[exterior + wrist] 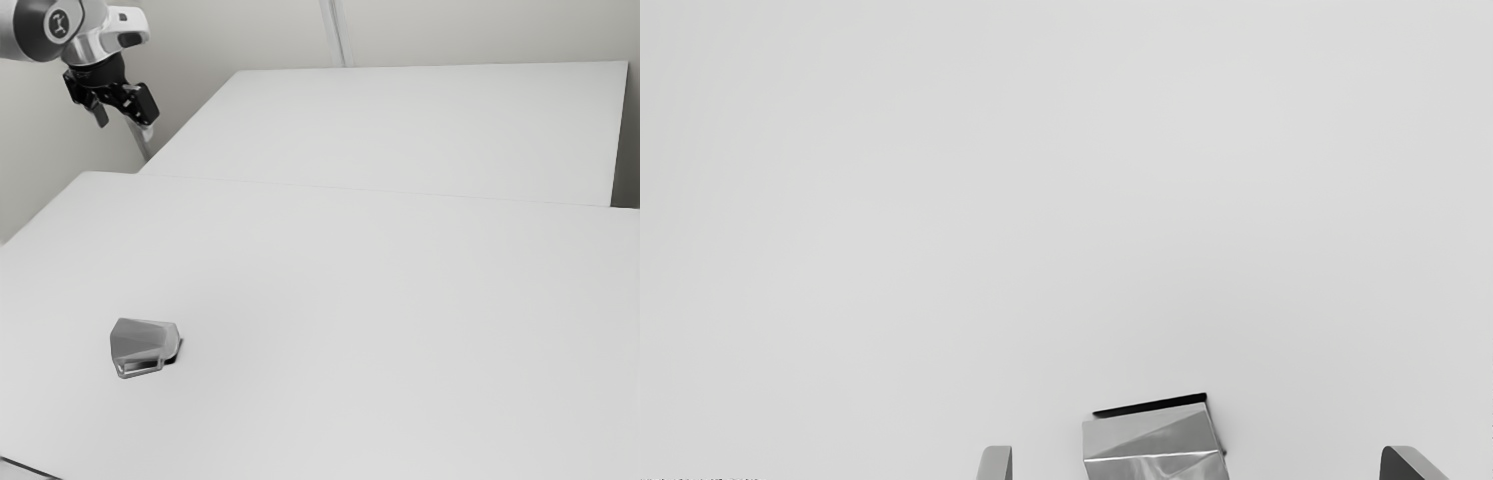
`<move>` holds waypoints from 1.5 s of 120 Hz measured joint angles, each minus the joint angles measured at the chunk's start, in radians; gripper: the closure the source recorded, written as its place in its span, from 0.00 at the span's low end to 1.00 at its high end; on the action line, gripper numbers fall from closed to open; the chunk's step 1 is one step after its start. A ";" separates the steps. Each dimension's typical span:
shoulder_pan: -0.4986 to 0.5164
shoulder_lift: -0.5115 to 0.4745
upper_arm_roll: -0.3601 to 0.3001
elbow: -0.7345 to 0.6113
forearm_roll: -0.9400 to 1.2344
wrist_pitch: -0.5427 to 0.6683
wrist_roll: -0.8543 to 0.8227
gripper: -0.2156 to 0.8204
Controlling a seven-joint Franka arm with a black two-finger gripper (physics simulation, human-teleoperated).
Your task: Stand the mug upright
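A grey, faceted metallic mug [143, 345] lies on its side on the white table, toward the exterior view's left, with its handle facing the near edge. High above the table's far left part in that view hangs my black gripper [125, 118], well apart from the mug. In the wrist view the mug [1153, 443] is partly cut off at the bottom edge, a black strip along one end. My gripper [1196, 463] has its two fingertips wide apart, and the mug appears between them but far below, untouched.
The white table [380, 300] extends under the mug. Behind it, a second white surface [400, 125] adjoins at the back, with pale walls around. A dark line crosses the exterior view's lower left corner.
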 joint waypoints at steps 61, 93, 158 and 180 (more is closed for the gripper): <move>0.210 -0.023 0.071 -0.190 -0.209 -0.035 -0.086 0.21; 0.436 -0.014 0.095 -0.414 -0.457 -0.104 -0.082 0.21; 0.529 0.266 0.119 -0.449 -0.723 -0.078 0.096 0.21; 0.527 0.316 0.123 -0.447 -0.820 -0.044 0.152 0.21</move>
